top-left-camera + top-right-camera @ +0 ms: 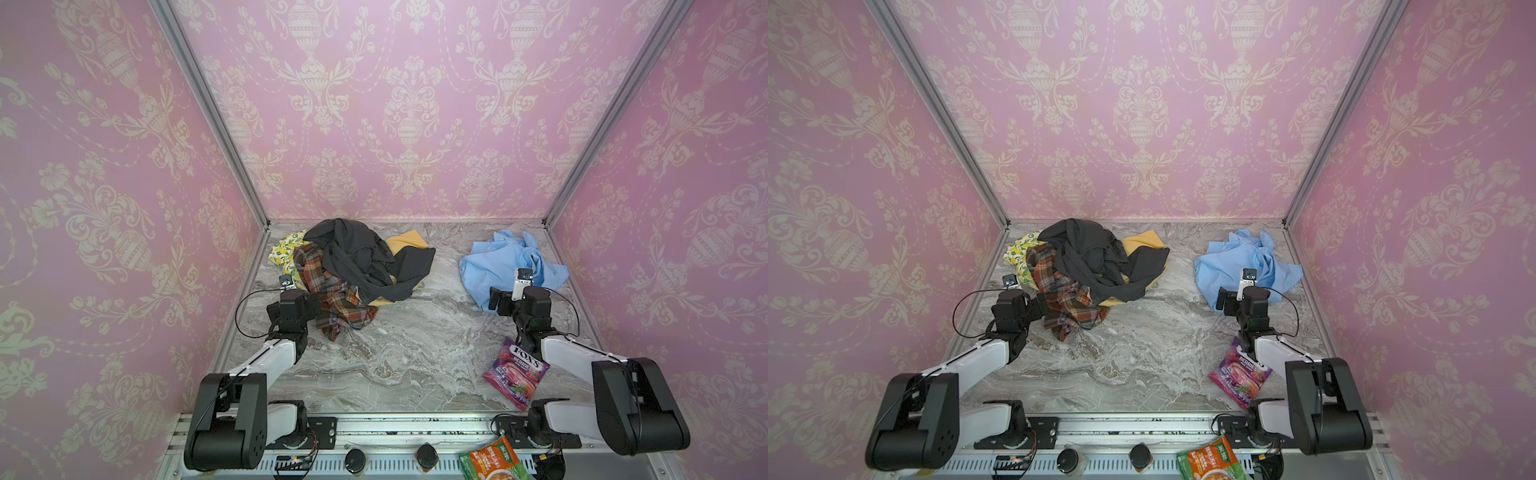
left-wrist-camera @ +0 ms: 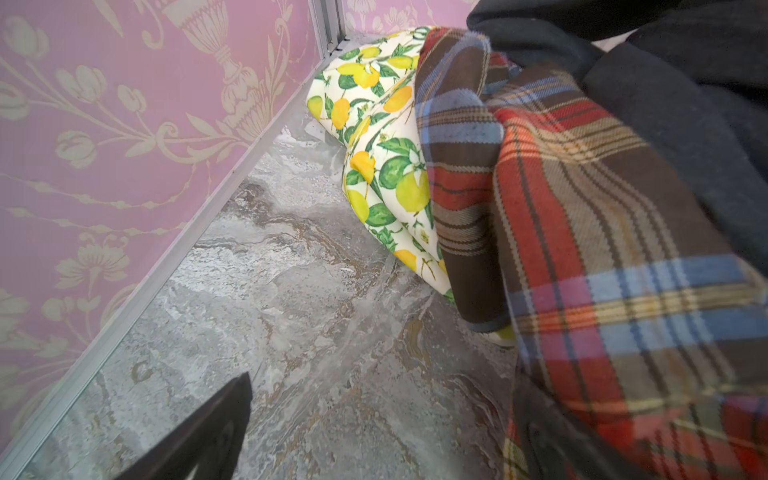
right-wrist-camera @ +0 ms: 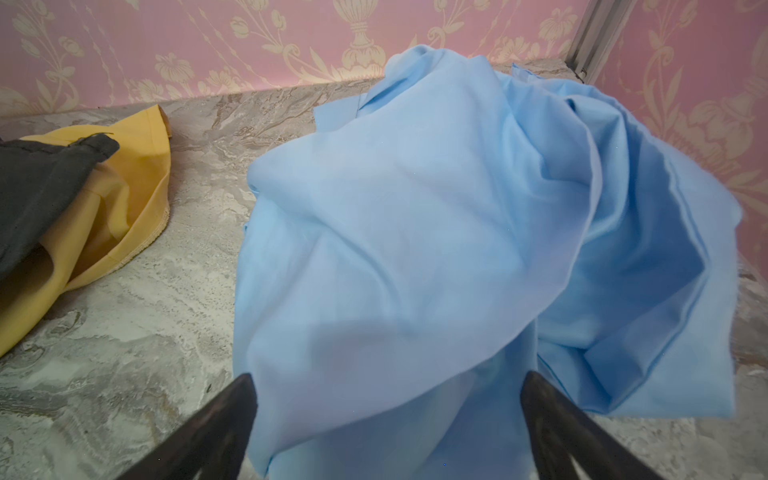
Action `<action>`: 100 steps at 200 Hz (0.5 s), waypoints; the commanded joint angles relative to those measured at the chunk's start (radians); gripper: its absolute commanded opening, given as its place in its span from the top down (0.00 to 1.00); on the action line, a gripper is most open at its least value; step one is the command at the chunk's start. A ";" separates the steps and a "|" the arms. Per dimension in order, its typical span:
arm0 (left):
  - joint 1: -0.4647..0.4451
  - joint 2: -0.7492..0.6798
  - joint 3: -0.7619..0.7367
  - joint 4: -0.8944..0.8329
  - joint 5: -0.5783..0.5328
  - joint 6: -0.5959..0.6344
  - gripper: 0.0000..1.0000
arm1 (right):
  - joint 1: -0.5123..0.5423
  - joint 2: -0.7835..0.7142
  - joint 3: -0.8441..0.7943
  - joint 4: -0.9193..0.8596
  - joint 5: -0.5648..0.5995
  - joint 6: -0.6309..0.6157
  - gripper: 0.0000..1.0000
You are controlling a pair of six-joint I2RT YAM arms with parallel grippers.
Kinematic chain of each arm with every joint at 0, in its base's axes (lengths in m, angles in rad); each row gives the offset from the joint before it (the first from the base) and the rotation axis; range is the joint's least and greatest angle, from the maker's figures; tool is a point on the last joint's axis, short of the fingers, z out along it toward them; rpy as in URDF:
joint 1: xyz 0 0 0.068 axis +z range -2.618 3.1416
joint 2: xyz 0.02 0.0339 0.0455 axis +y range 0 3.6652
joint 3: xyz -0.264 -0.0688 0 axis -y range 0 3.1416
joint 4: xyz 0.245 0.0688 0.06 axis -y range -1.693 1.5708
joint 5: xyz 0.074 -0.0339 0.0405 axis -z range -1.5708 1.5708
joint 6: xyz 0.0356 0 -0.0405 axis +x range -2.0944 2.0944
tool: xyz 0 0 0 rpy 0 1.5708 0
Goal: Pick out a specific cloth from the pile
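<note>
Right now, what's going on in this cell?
The blue cloth lies by itself at the back right of the table, apart from the pile. The right tool is open, straddling the cloth's near edge without gripping it. The left tool is open beside the pile's plaid cloth, holding nothing.

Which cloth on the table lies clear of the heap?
The light blue cloth: it lies alone on the right, at the open right gripper. The black garment, plaid cloth, mustard cloth and lemon-print cloth are heaped together on the left.
</note>
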 commanded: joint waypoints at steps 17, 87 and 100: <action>0.016 0.116 0.000 0.239 0.089 0.069 0.01 | 0.025 0.067 -0.041 0.292 0.079 -0.083 0.00; 0.021 0.366 -0.067 0.702 0.101 0.089 0.01 | 0.007 0.211 -0.040 0.424 0.059 -0.068 0.00; 0.016 0.311 -0.029 0.526 0.097 0.076 0.01 | 0.000 0.206 -0.030 0.393 0.049 -0.062 0.00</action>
